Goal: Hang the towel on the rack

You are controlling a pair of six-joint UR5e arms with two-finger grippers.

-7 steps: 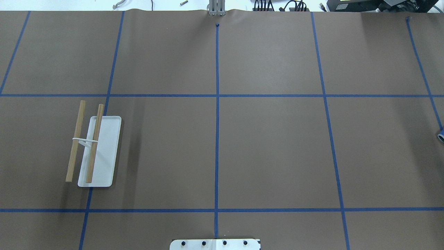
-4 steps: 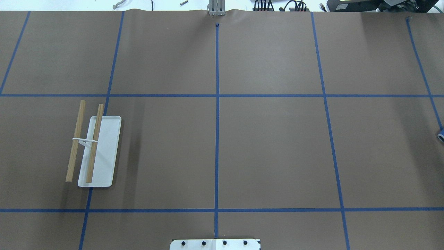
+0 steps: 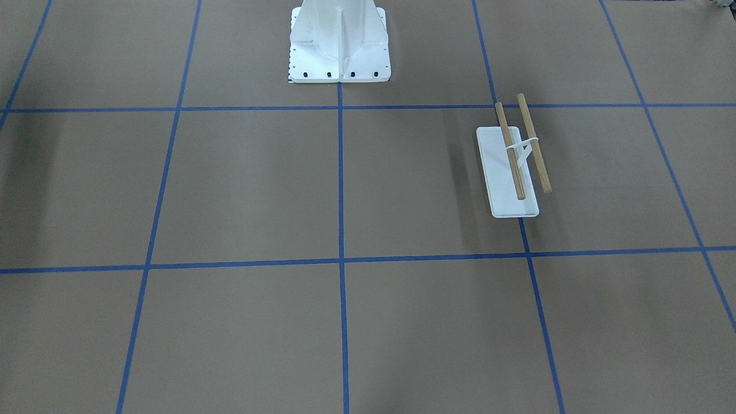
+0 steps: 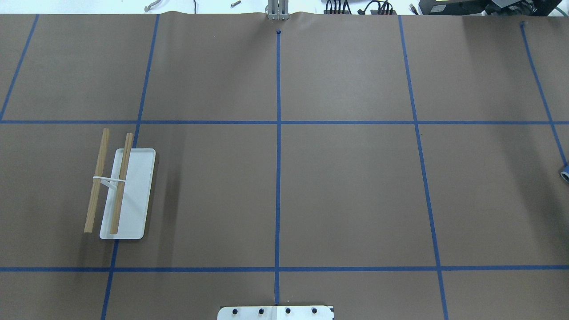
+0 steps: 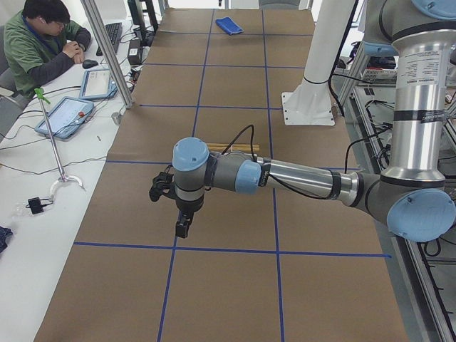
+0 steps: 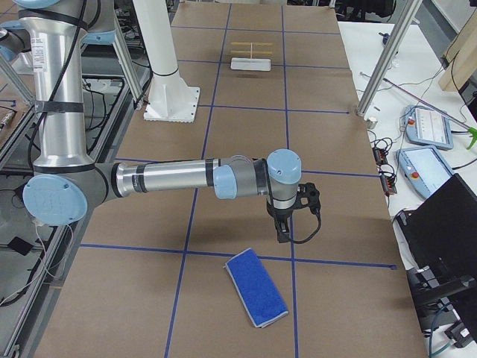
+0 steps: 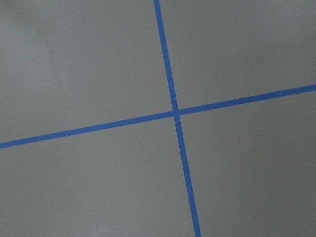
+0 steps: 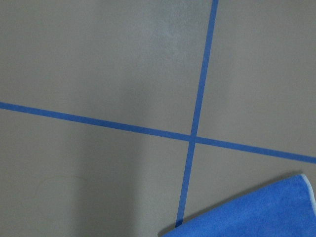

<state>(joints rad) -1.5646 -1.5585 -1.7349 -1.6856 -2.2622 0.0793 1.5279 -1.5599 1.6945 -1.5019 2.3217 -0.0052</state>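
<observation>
The rack (image 4: 133,191) stands on the table's left half, with a white base and two wooden dowels. It also shows in the front view (image 3: 497,167), far off in the right view (image 6: 250,64), and partly behind the left arm in the left view (image 5: 239,147). The blue towel (image 6: 256,287) lies flat at the table's right end; it also shows in the left view (image 5: 229,25) and the right wrist view (image 8: 252,212). My left gripper (image 5: 184,226) hangs over bare table. My right gripper (image 6: 283,233) hangs just short of the towel. I cannot tell whether either is open.
The white bolted pedestal (image 3: 339,40) stands at the robot's side of the table. Blue tape lines cross the brown table cover (image 4: 346,191). An operator (image 5: 43,43) sits at a side desk with tablets. A small blue thing (image 4: 565,174) shows at the overhead view's right edge.
</observation>
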